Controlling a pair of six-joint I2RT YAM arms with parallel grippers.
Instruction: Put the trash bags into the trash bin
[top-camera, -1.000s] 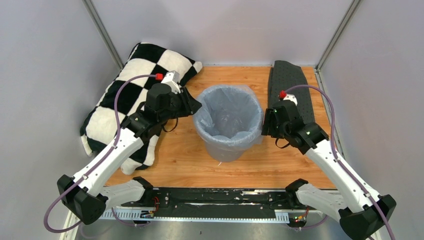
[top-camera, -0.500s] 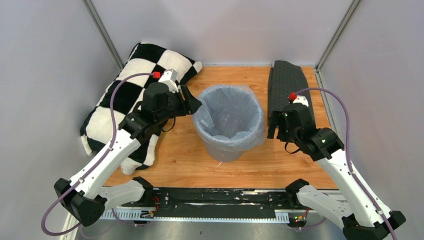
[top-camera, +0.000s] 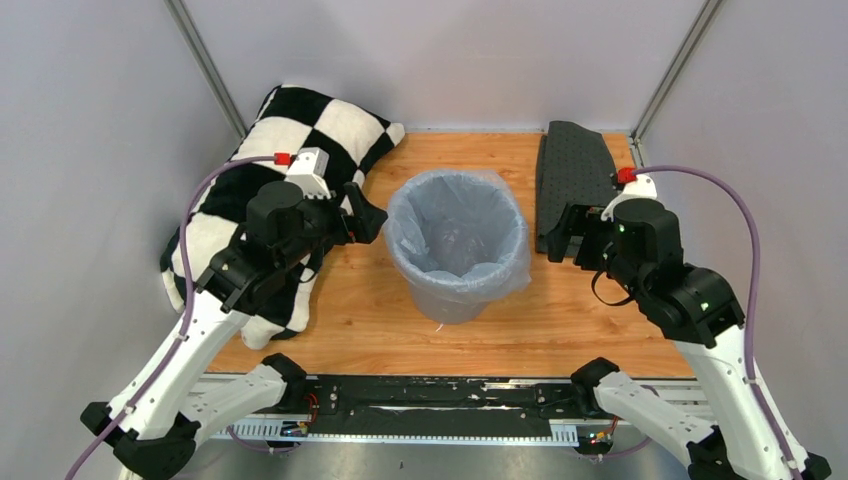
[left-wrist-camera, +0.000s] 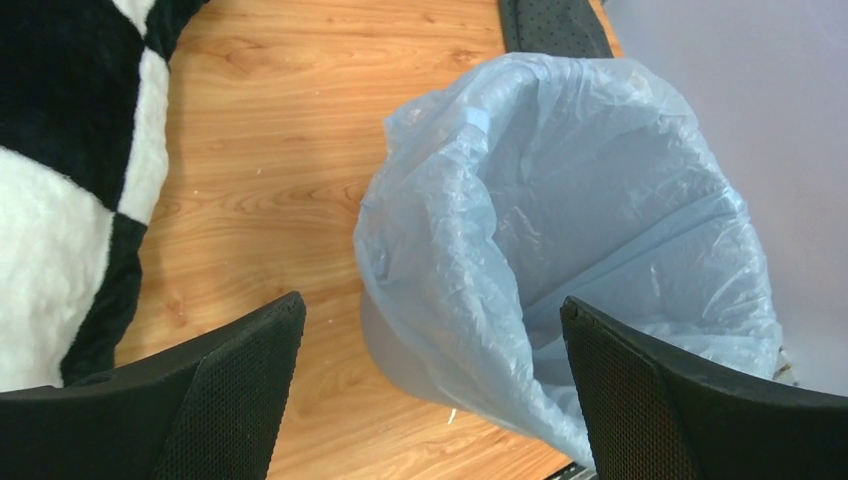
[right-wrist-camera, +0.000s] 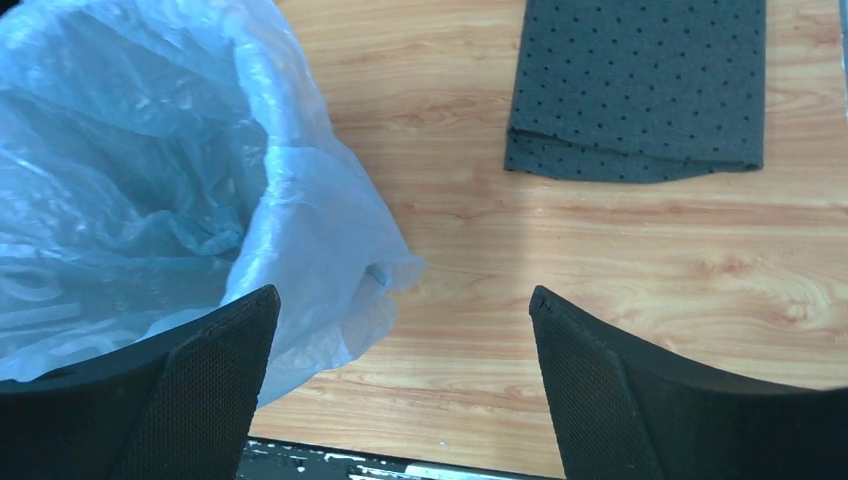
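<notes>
The light grey trash bin (top-camera: 452, 308) stands upright in the middle of the wooden table. A pale blue trash bag (top-camera: 455, 215) lines it, its edge folded out over the rim all round. My left gripper (top-camera: 362, 216) hovers just left of the rim, open, with nothing between its fingers. My right gripper (top-camera: 560, 232) hangs right of the bin, also open and empty. The left wrist view looks down into the bag (left-wrist-camera: 560, 180), with the bin's wall (left-wrist-camera: 395, 360) beneath the overhang. In the right wrist view the bag's loose edge (right-wrist-camera: 330, 260) drapes toward the table.
A black-and-white checkered pillow (top-camera: 270, 180) lies at the back left, under my left arm. A dark grey dotted cloth (top-camera: 580, 170) lies flat at the back right, near my right gripper. Grey walls close in on three sides.
Both grippers have opened wide and drawn away from the bin's rim, the left one leftward, the right one rightward. The bag stays draped over the rim.
</notes>
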